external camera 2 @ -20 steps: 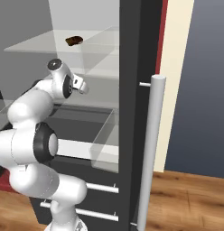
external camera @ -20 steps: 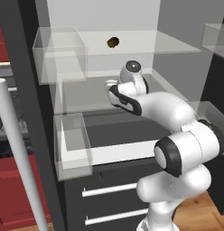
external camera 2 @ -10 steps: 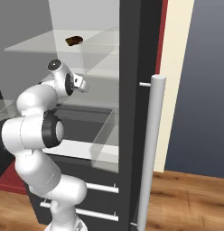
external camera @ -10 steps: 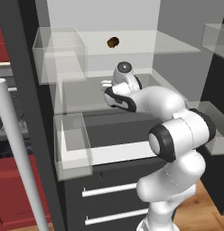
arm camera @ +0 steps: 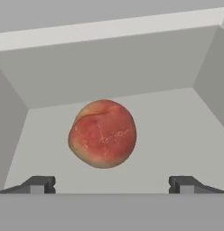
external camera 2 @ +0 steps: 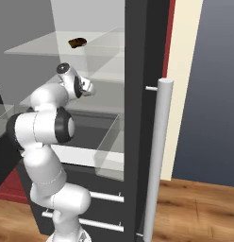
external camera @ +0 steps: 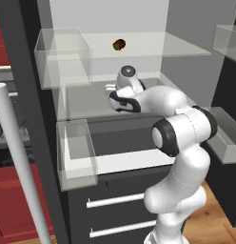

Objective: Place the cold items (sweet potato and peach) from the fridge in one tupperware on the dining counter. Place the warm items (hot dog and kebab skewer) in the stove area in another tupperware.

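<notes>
Where the fridge (external camera: 153, 43) stands open, peach (arm camera: 102, 133) ahead of spread gripper (arm camera: 112, 184) fingertips.

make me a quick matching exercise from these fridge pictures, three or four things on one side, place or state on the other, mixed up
Things:
1. peach
2. sweet potato
3. claw
4. fridge door handle

Places or states:
A. on the upper glass shelf
B. open, holding nothing
C. tall pale bar at the edge of the open door
D. on the grey shelf floor just ahead of the fingertips

Pairs: 1-D, 2-A, 3-B, 4-C
</notes>
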Robot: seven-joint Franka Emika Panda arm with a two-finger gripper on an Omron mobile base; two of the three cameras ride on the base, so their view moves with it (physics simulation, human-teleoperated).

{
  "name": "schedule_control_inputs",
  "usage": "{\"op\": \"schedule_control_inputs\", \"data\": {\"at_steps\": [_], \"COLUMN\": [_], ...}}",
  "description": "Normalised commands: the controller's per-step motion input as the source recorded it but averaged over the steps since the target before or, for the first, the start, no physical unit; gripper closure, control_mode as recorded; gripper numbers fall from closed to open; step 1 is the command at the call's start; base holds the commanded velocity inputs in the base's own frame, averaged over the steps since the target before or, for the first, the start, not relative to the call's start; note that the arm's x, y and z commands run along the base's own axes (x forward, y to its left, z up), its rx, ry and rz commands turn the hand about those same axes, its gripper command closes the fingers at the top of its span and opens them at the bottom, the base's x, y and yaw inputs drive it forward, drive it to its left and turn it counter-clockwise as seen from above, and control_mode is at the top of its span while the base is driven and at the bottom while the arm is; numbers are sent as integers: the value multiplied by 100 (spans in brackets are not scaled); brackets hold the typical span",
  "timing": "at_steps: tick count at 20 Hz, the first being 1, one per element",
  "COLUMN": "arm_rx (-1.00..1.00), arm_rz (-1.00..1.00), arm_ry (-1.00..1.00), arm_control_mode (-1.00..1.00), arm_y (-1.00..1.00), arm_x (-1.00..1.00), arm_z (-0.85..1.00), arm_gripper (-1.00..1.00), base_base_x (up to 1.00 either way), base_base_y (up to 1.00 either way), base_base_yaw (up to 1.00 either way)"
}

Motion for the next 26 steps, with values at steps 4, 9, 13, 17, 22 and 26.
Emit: {"op": "schedule_control_inputs", "data": {"at_steps": [4, 9, 13, 17, 22, 26], "arm_rx": [0, 0, 0, 0, 0, 0], "arm_rz": [0, 0, 0, 0, 0, 0], "arm_ry": [0, 0, 0, 0, -3, -7], "arm_control_mode": [-100, -100, -100, -100, -100, -100], "arm_y": [0, 0, 0, 0, 0, 0], "arm_x": [40, 36, 24, 12, 0, -10], "arm_z": [-13, -13, -14, -17, -30, -38], "arm_gripper": [-100, -100, -100, -100, -100, -100], "base_base_x": [0, 0, 0, 0, 0, 0], "base_base_y": [0, 0, 0, 0, 0, 0], "base_base_yaw": [0, 0, 0, 0, 0, 0]}}
